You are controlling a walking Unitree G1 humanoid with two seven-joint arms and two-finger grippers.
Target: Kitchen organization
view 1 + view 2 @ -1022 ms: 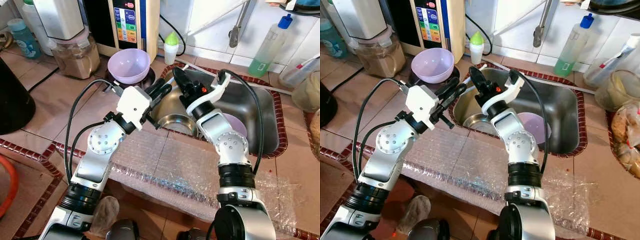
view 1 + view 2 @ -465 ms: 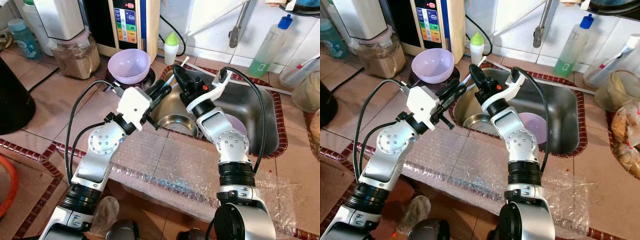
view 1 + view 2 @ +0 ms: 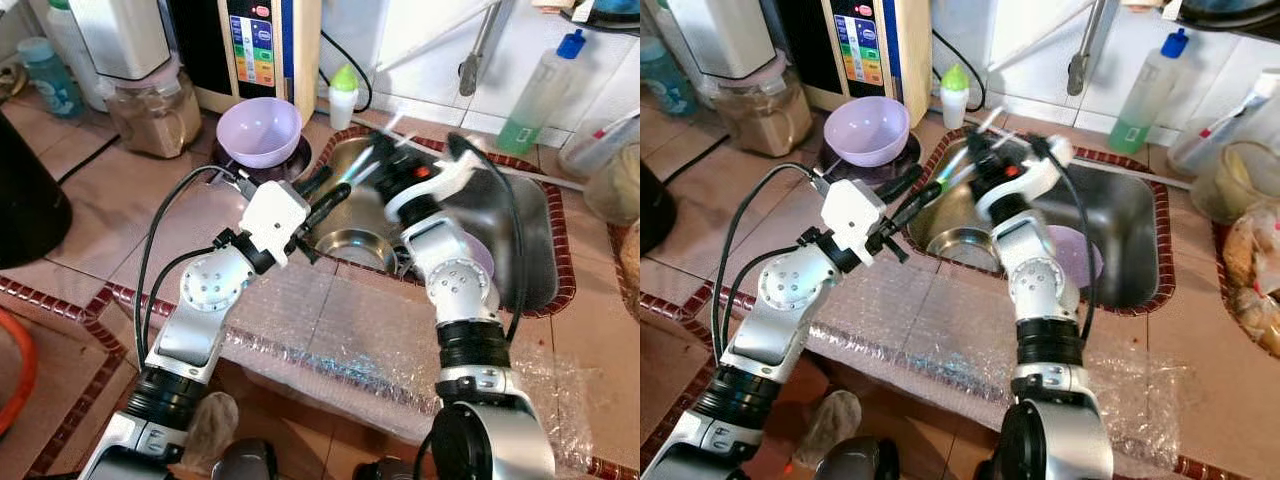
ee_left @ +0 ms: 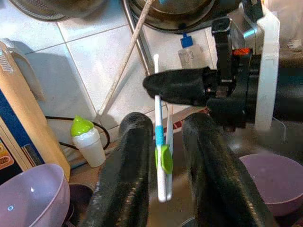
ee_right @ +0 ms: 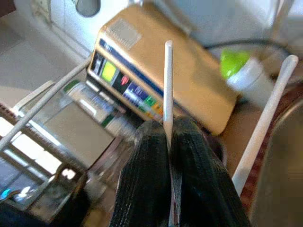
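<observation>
Looks like early days: right gripper (image 5: pixel 169 142) is pinched tight on a pair of training chopsticks over the sink (image 3: pixel 530 290); left gripper (image 4: pixel 163 142) fingers spread around it, handover not finished; bowls unsorted.

The right end effector (image 3: pixel 385 165) and training chopsticks are smeared by motion blur.

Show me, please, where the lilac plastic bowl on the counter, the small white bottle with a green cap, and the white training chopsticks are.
lilac plastic bowl (image 3: pixel 258 130): left eye view, inner wall.
small white bottle with green cap (image 4: pixel 86 139): left wrist view, body.
white training chopsticks: left wrist view, handle.
</observation>
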